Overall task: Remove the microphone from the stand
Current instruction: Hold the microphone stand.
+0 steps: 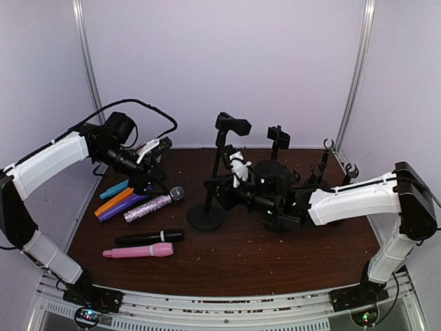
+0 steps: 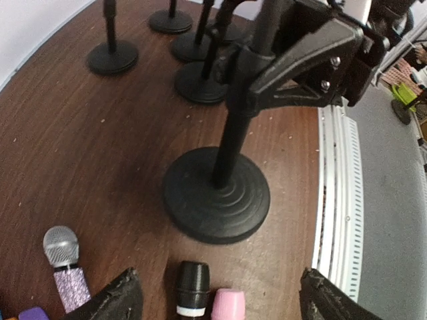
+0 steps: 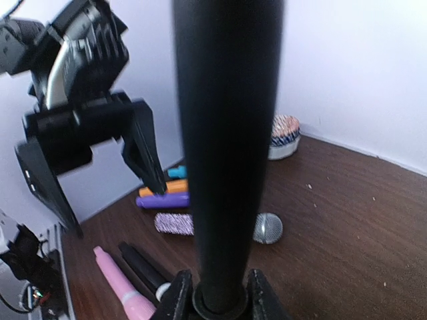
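The right gripper pinches the black stand pole at the bottom edge. Behind, the left gripper hangs with jaws spread (slightly blurred) over a glittery microphone, a pink microphone and the brown table.

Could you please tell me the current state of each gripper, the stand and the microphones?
Stand: upright, clip empty.
Left gripper: open, empty.
Right gripper: shut on the stand's pole.
Pink microphone: lying flat.
Black microphone: lying flat beside it.
Glittery microphone: lying flat.
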You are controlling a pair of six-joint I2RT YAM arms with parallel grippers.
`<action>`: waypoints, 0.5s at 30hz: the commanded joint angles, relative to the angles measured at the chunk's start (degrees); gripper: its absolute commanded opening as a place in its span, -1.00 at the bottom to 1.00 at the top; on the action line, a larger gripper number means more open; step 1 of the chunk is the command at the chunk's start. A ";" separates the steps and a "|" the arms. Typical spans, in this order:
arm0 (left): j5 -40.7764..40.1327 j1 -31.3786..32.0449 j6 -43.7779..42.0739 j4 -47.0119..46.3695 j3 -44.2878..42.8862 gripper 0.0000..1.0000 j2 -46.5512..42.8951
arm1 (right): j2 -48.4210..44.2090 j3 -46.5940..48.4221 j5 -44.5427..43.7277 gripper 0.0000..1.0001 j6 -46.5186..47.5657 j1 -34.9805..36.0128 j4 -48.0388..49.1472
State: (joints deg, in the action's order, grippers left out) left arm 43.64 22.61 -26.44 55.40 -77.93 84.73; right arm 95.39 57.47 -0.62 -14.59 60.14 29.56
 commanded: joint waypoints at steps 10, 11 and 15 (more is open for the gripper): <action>14.12 8.24 5.48 -1.78 -9.92 0.38 2.85 | -3.11 13.40 20.40 -1.00 -13.16 -0.40 8.40; 15.06 8.30 5.85 -1.78 -10.11 0.32 2.69 | -3.09 13.71 20.51 -1.00 -13.30 -0.26 8.59; 17.83 8.50 5.88 -1.78 -8.50 0.09 1.84 | -3.03 14.52 20.06 -1.00 -13.38 0.06 9.28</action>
State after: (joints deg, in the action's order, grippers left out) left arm 56.05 30.98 -21.63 54.83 -86.41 87.33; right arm 93.65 68.75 17.69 -25.98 59.81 32.49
